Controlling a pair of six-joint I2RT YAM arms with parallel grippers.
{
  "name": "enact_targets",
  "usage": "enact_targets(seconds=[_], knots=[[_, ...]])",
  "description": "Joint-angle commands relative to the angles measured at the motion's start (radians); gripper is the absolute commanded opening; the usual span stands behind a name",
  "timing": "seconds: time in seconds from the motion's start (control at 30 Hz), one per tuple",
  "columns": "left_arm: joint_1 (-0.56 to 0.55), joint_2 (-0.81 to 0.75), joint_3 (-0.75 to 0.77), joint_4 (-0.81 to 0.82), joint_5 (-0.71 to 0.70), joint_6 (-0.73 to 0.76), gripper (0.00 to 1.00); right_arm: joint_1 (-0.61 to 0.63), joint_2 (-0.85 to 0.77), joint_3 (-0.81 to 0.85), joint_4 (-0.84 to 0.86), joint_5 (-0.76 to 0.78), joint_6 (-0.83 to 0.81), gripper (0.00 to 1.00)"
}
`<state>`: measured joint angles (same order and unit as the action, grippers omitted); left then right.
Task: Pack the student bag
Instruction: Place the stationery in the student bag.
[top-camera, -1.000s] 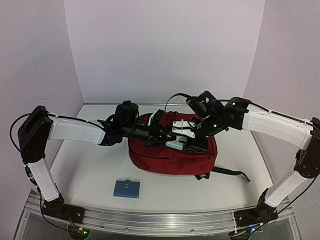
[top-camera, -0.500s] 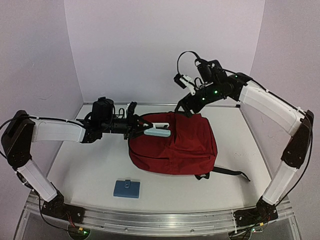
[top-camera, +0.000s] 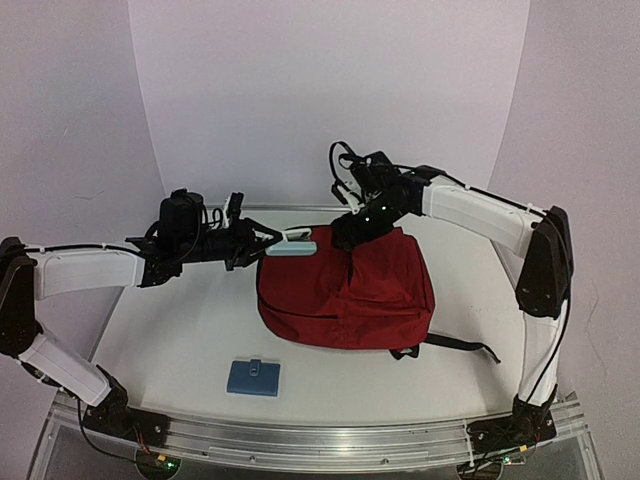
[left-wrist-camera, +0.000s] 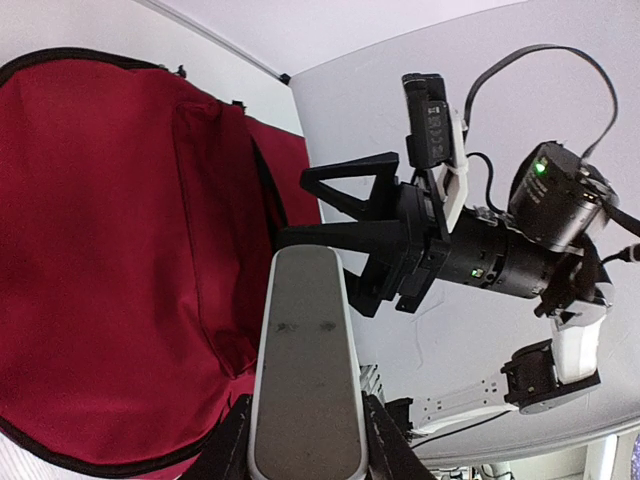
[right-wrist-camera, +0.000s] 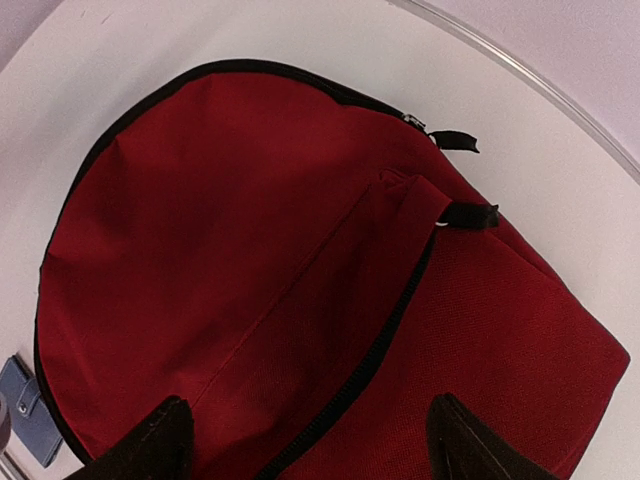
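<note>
We judged this a robotics laboratory test bench. A left arm (top-camera: 88, 271) and a right arm (top-camera: 480, 213) were bolted to a metal rail (top-camera: 320, 432) at the near edge of a white table (top-camera: 170, 330). Plain, bare walls (top-camera: 330, 90) enclosed the table on three sides.

White arm shells (top-camera: 85, 268) with black joints (top-camera: 180, 215), looping black cables (left-wrist-camera: 545, 47), green lights (left-wrist-camera: 541, 167), black jaws

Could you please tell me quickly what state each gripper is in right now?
Left gripper: closed on the pale oblong case.
Right gripper: open, empty, over the student bag.
</note>
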<state>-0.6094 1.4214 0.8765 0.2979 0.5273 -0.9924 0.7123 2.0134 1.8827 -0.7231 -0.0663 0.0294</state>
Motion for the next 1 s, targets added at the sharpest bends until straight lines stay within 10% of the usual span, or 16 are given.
enact_targets(seconds=[0.0, 0.43, 0.63, 0.8, 0.97], knots=[[0.002, -0.053, -0.011, 0.004, -0.049, 0.016, 0.00, 0.026, 0.032, 0.064, -0.006, 0.125, 0.046, 0.75], [0.002, -0.043, -0.001, -0.006, -0.072, 0.027, 0.00, 0.034, 0.045, 0.048, -0.046, 0.210, 0.024, 0.30], [0.002, -0.035, 0.004, -0.006, -0.071, 0.030, 0.00, 0.033, 0.031, 0.045, -0.049, 0.181, 0.017, 0.36], [0.002, -0.030, 0.007, -0.002, -0.071, 0.031, 0.00, 0.038, 0.040, 0.043, -0.053, 0.121, 0.032, 0.61], [0.002, -0.016, 0.018, 0.008, -0.065, 0.028, 0.00, 0.043, 0.073, 0.037, -0.068, 0.149, 0.021, 0.56]])
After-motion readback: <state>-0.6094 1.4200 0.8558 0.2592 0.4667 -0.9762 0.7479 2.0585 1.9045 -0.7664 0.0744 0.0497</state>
